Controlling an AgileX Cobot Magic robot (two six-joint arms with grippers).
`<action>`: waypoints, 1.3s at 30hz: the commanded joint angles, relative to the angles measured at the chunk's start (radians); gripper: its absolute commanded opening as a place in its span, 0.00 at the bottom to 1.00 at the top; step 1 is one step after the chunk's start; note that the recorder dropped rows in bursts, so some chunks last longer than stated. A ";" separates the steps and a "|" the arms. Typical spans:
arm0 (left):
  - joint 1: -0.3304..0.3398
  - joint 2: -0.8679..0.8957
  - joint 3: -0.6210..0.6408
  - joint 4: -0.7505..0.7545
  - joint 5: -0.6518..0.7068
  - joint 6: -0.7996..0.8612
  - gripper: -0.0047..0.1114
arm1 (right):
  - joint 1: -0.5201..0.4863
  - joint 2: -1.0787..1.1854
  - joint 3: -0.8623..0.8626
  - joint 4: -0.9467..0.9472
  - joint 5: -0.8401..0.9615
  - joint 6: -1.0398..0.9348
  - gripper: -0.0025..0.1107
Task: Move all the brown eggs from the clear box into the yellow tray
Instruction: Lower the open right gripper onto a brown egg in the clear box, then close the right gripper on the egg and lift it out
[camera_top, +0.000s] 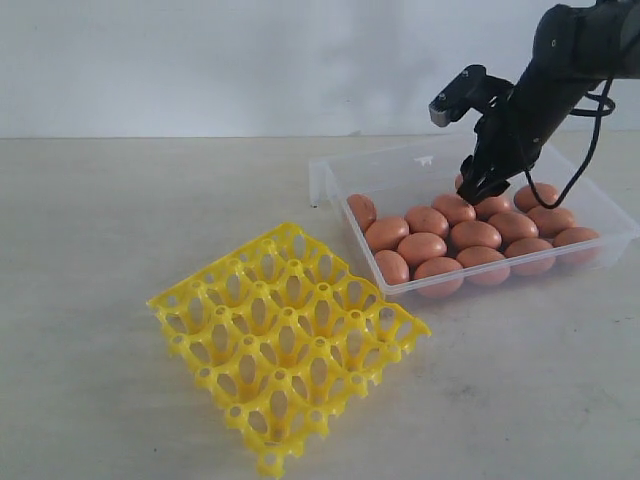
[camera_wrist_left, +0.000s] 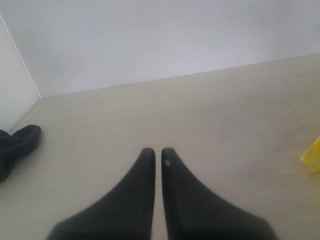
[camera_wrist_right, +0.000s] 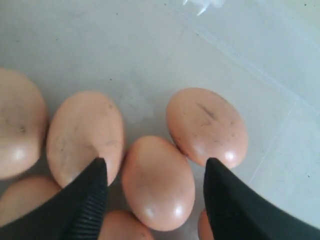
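Note:
Several brown eggs lie crowded in the clear box at the right of the exterior view. My right gripper hangs open just above the eggs at the back of the pile. In the right wrist view its fingers straddle one egg without touching it, and the gripper holds nothing. The yellow tray lies in front of the box to the left, all its cups empty. My left gripper is shut on nothing above bare table; a corner of the yellow tray shows at that view's edge.
The box's low near wall runs between the eggs and the tray. A dark cloth-like thing lies on the table in the left wrist view. A white wall stands behind the table.

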 joint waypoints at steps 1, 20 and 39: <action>-0.005 -0.003 0.003 -0.002 -0.008 -0.003 0.08 | -0.003 0.046 -0.004 -0.019 -0.017 0.040 0.46; -0.005 -0.003 0.003 -0.002 -0.008 -0.003 0.08 | -0.003 0.106 -0.004 -0.015 -0.043 0.140 0.02; -0.005 -0.003 0.003 -0.002 -0.008 -0.003 0.08 | -0.003 -0.212 0.007 0.167 0.081 0.399 0.02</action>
